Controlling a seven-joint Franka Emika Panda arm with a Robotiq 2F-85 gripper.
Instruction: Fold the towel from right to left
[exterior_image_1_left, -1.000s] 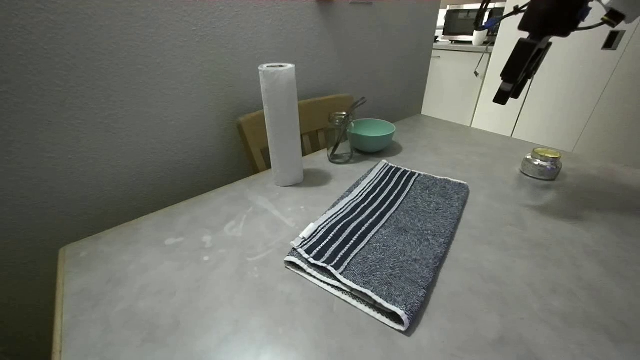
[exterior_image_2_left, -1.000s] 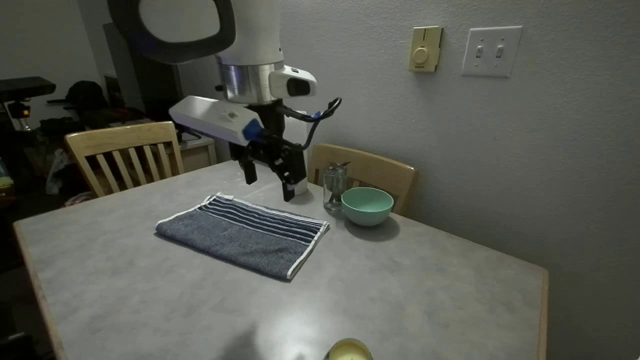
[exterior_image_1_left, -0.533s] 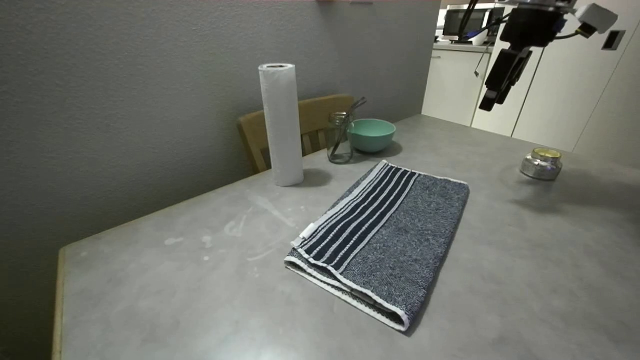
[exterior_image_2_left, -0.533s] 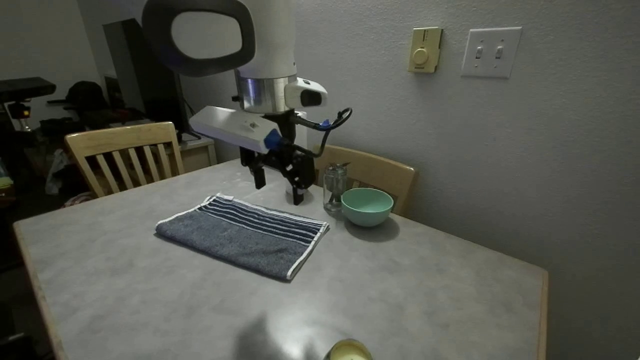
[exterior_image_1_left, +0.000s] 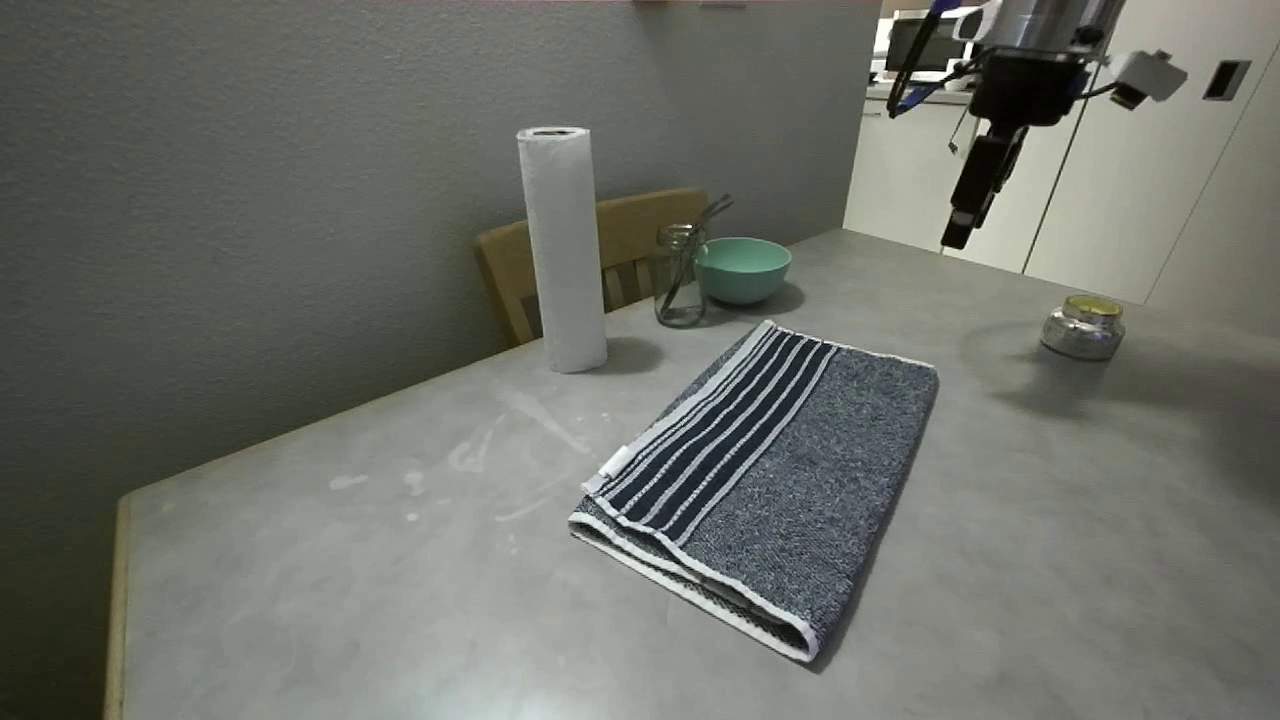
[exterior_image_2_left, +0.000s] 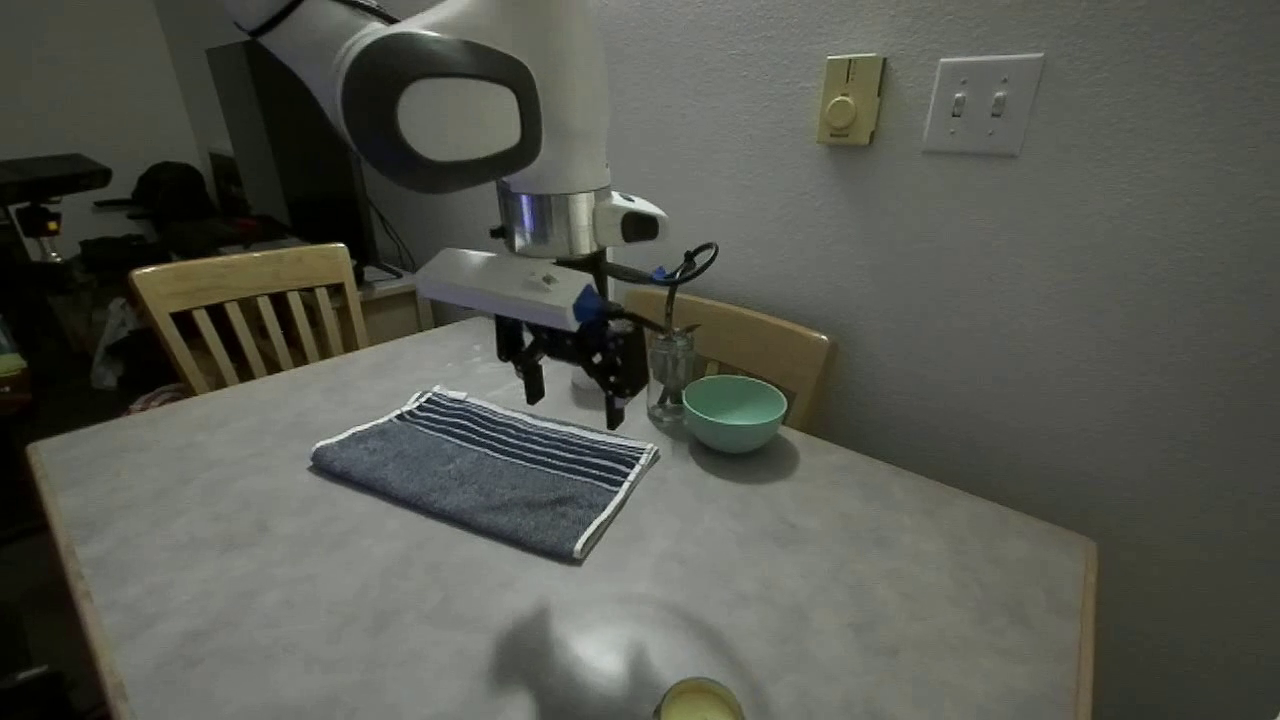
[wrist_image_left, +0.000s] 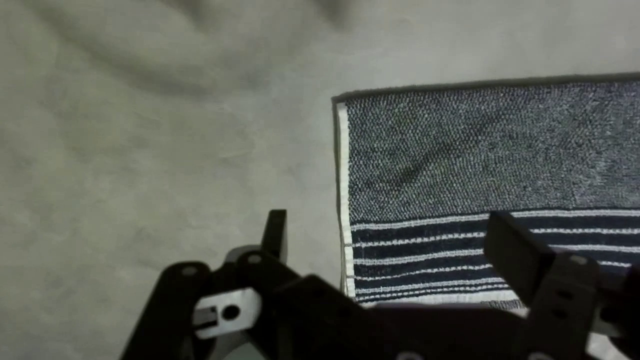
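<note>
Gripper (exterior_image_2_left: 574, 408) lowered; long axis of towel (exterior_image_2_left: 484, 474) follows stripes (exterior_image_2_left: 530, 440) nearest wall (exterior_image_2_left: 900, 270)

On the grey worktop (exterior_image_1_left: 300, 600) a white paper roll (exterior_image_1_left: 565, 260) stands on end, near a glass jar (exterior_image_1_left: 682, 304) holding thin utensils (exterior_image_1_left: 717, 207). A green bowl (exterior_image_1_left: 743, 275) sits just beside the jar, and a small yellow-topped silver pot (exterior_image_1_left: 1082, 334) stands well apart from both. Pale smears (exterior_image_1_left: 543, 418) mark the worktop near the paper roll. A wooden chair (exterior_image_1_left: 645, 225) stands behind the jar. A switch plate (exterior_image_2_left: 981, 122) and a beige dial (exterior_image_2_left: 850, 101) are fixed to the wall (exterior_image_2_left: 1150, 300).
</note>
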